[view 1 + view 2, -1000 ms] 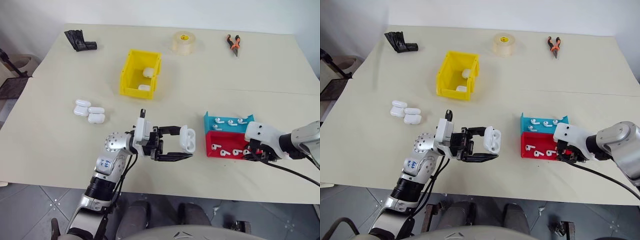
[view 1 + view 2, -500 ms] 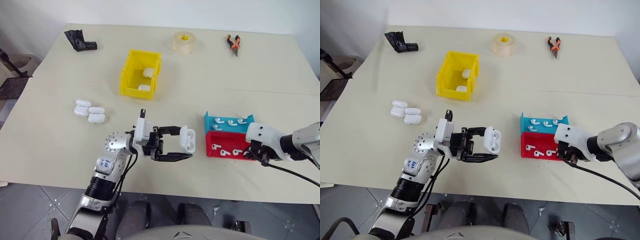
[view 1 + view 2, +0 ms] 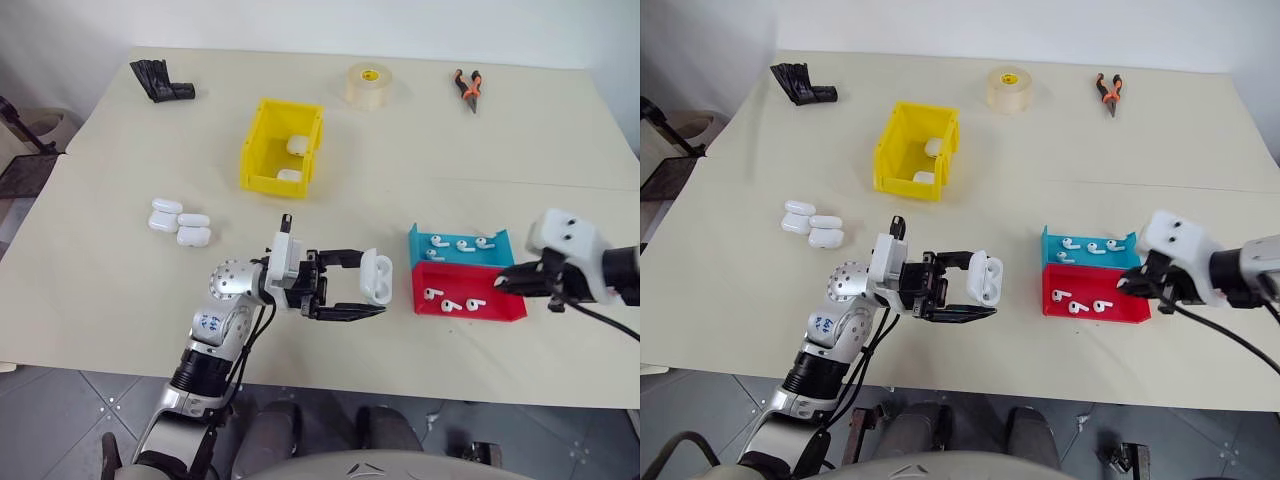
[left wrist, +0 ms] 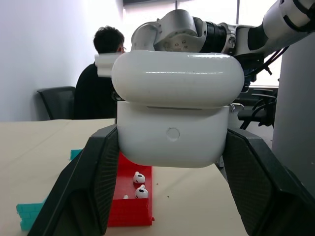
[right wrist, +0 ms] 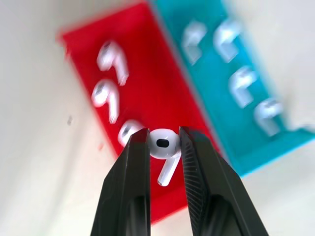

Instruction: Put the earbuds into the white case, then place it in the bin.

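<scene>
A cream table [image 3: 120, 270] is set against a white wall [image 3: 300, 25], over a grey tiled floor [image 3: 60, 420]. In the left wrist view a seated person [image 4: 101, 78] is seen from behind beside a dark chair [image 4: 56, 101], with bright windows [image 4: 147, 14] beyond.

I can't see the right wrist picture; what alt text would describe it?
Two black fingers pinch a tiny white earbud by its head, its stem hanging free. Below it lies a tray, half red and half teal, with three earbuds in the red half and four in the teal half, on a pale table.
</scene>
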Motion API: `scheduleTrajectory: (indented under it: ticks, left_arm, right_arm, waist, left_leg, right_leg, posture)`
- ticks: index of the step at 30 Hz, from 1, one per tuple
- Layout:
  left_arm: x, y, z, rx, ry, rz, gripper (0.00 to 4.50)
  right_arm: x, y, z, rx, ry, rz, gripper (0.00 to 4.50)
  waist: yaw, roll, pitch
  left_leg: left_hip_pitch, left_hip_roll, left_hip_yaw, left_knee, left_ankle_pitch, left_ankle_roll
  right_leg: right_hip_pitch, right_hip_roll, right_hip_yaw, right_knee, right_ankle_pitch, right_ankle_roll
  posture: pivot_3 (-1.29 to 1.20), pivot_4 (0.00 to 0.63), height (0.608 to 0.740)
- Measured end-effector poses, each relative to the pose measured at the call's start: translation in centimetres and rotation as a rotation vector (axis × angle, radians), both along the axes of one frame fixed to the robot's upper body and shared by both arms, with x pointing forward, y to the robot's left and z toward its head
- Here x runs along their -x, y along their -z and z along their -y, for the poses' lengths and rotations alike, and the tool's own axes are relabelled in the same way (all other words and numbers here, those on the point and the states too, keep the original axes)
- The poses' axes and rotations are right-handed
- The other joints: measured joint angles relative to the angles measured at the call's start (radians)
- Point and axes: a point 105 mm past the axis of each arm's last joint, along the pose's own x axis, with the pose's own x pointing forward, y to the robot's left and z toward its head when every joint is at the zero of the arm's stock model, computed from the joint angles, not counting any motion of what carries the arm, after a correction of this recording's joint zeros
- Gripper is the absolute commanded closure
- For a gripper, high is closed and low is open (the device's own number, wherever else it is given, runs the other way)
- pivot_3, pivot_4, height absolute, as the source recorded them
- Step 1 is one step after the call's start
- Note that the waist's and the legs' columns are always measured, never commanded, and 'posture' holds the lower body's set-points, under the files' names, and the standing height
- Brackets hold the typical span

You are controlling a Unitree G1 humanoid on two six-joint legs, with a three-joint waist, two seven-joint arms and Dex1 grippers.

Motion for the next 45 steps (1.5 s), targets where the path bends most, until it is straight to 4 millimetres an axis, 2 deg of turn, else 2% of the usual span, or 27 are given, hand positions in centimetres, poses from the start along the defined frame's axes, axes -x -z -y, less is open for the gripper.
scheduleTrajectory:
  ticks: [2,4,6,9,13,15,20,24,30,45]
  left_arm:
    - [-0.2,0.1,0.0,-0.002,0.005,-0.007,1.73]
    - [-0.4,0.0,0.1,-0.001,0.006,-0.008,1.73]
    - [-1.0,-0.3,0.2,0.005,-0.003,-0.014,1.73]
    - [-1.7,-0.7,0.0,0.007,-0.017,-0.014,1.73]
    - [-1.6,-0.8,0.1,-0.02,0.027,-0.036,1.73]
    - [-1.5,-0.7,0.2,-0.032,0.046,-0.055,1.73]
    - [-1.5,-0.5,0.2,-0.052,0.064,-0.093,1.73]
    - [-1.5,-0.4,0.2,-0.059,0.069,-0.11,1.73]
    - [-1.4,-0.9,0.2,-0.068,0.076,-0.109,1.73]
    - [-1.4,-0.8,0.0,-0.069,0.061,-0.128,1.73]
  right_arm:
    - [0.3,-0.3,-1.6,-0.144,-0.047,0.04,3.99]
    - [0.8,-1.8,-4.1,-0.38,-0.133,0.121,3.99]
    - [1.3,-2.9,-5.6,-0.513,-0.166,0.191,3.99]
    - [1.9,-3.4,-7.8,-0.621,-0.198,0.251,3.99]
    - [2.6,-3.6,-11.3,-0.816,-0.234,0.349,3.99]
    - [2.8,-3.8,-12.4,-0.868,-0.251,0.379,3.99]
    - [2.9,-4.5,-13.6,-0.934,-0.269,0.469,3.99]
    - [2.7,-4.4,-13.7,-0.941,-0.266,0.485,3.99]
    - [2.4,-3.0,-13.6,-0.956,-0.241,0.455,3.99]
    - [2.4,-1.9,-14.5,-0.944,-0.273,0.469,3.99]
  waist:
    - [0.0,0.0,0.0]
    - [-0.001,0.0,0.0]
    - [-0.001,0.0,0.0]
    - [-0.001,0.0,0.0]
    - [-0.003,0.0,0.0]
    - [-0.003,0.0,0.0]
    - [-0.004,0.0,0.0]
    - [-0.004,0.0,0.0]
    - [-0.005,0.0,0.0]
    - [-0.005,0.0,0.0]
  left_leg:
    - [0.0,0.0,0.0,0.0,0.0,0.0]
    - [0.0,0.0,0.0,0.0,0.0,0.0]
    - [0.0,0.0,0.0,0.0,0.0,0.0]
    - [0.0,-0.001,-0.001,0.0,0.0,0.0]
    - [0.0,-0.002,-0.001,0.0,0.0,0.0]
    - [0.0,-0.002,-0.001,0.0,0.0,0.0]
    - [0.0,-0.003,-0.002,0.0,0.0,0.0]
    - [0.0,-0.002,-0.002,0.0,0.0,0.0]
    - [0.001,-0.003,-0.001,0.0,0.0,0.0]
    - [0.001,-0.002,-0.001,0.0,0.0,0.0]
  right_leg:
    - [-0.001,0.0,0.0,0.0,0.0,0.0]
    - [0.0,0.0,-0.001,0.001,0.0,0.0]
    - [-0.001,0.001,-0.001,0.002,0.0,0.0]
    - [-0.001,0.0,0.0,0.003,0.0,0.0]
    - [-0.002,0.0,0.001,0.004,0.0,0.001]
    - [-0.002,0.0,0.001,0.004,0.0,0.001]
    - [-0.002,0.0,0.001,0.005,0.0,0.001]
    - [-0.002,0.0,0.001,0.005,0.0,0.001]
    - [-0.002,0.0,0.002,0.005,0.0,0.001]
    - [-0.002,0.0,0.002,0.005,0.0,0.001]
  posture:
    - [0.0,0.15,0.74]
    - [0.0,0.15,0.74]
    - [0.0,0.15,0.74]
    - [0.0,0.15,0.74]
    - [0.0,0.15,0.74]
    - [0.0,0.15,0.74]
    - [0.0,0.15,0.74]
    - [0.0,0.15,0.74]
    - [0.0,0.15,0.74]
    - [0.0,0.15,0.74]
